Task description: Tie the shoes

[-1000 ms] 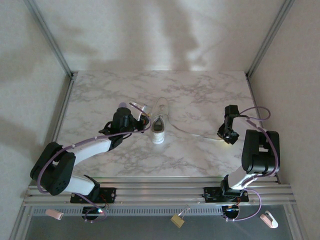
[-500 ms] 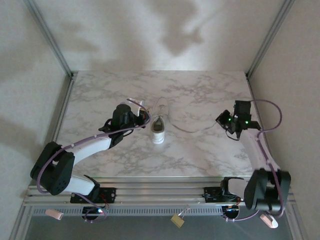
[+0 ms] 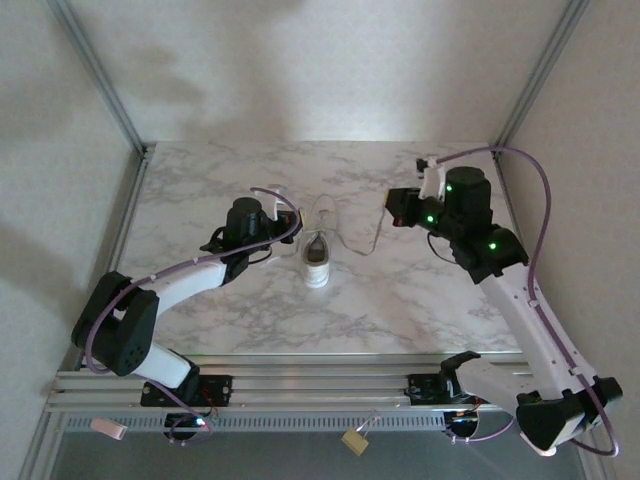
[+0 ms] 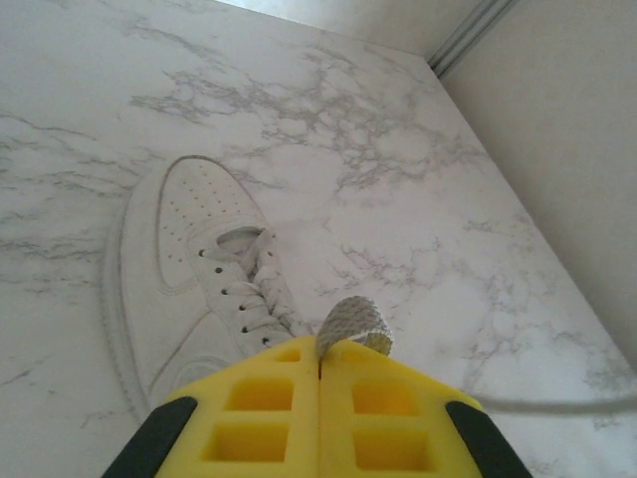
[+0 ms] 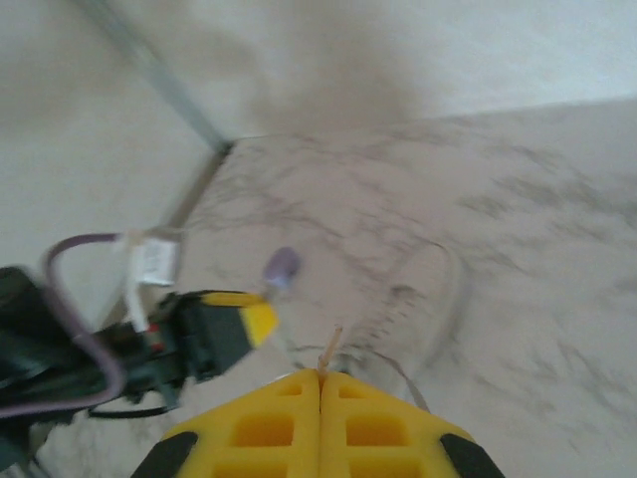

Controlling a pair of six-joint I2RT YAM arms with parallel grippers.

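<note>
Wrist view shows lace loop (image 4: 353, 324) pinched in left tool (image 4: 319, 349)

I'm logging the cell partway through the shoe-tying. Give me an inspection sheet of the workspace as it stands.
Surface: marble-pattern table.
Job's things: white sneaker centred, toe away from bases, laces pulled out sideways.
Clutter: small purple blob, blurred.
Grippers: left gripper shut on a lace loop; right gripper shut on a lace end.
Cables: purple cables along both arms.
Surroundings: pale walls, metal frame posts.
</note>
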